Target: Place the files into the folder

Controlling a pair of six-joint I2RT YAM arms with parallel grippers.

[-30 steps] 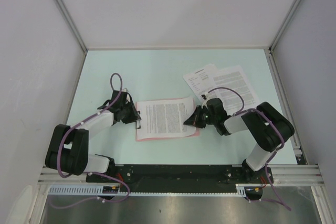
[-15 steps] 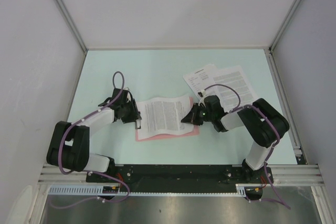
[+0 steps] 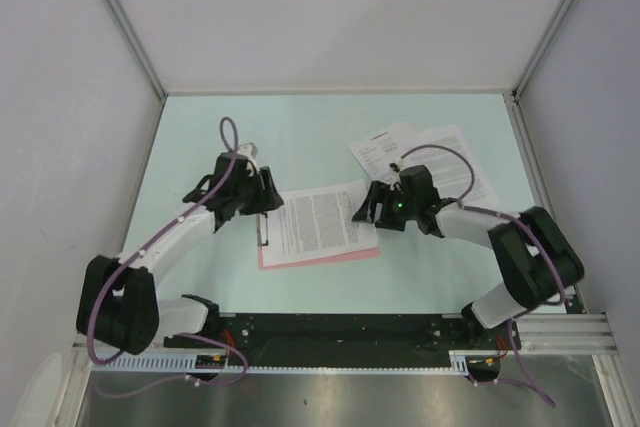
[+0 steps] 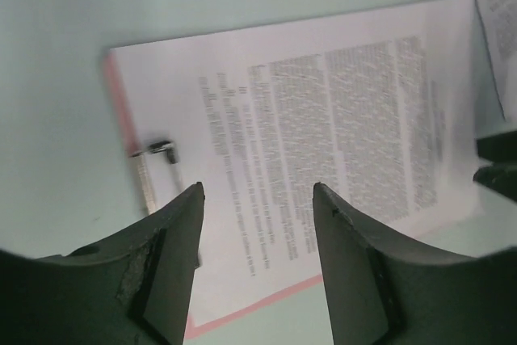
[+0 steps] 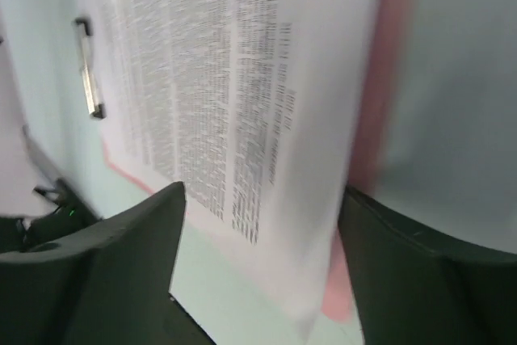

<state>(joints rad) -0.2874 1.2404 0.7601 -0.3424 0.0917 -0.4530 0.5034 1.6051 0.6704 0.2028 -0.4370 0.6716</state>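
**Both hands spread over a sheet lying on the folder**

The pink folder (image 3: pixel 320 258) is lying flat on the pale green surface (image 3: pixel 300 137), midway between the two arms and well out from their bases. A printed sheet (image 3: pixel 320 222) is resting on top of it, turned slightly out of line, so that a pink strip is showing along the near edge and at the right end. The metal clip (image 4: pixel 153 174) is sitting at the folder's left short edge, right at the sheet's left margin. Whether it is pressing on the paper cannot be told.

The left hand (image 4: pixel 257 195) is hovering at the clip end. Its two fingers are standing well apart with nothing between them, and the printed text is showing through the gap. The right hand (image 5: pixel 258 199) is hanging over the opposite end of the sheet, close to its right short edge. Its fingers are likewise spread wide and are pinching nothing, and the paper and the pink border are lying below the opening.

Two more loose sheets (image 3: pixel 440 162) are lying overlapped on the surface beyond the right hand, toward the far right. They are apart from the folder, and the right arm's wrist is reaching across their near corner.
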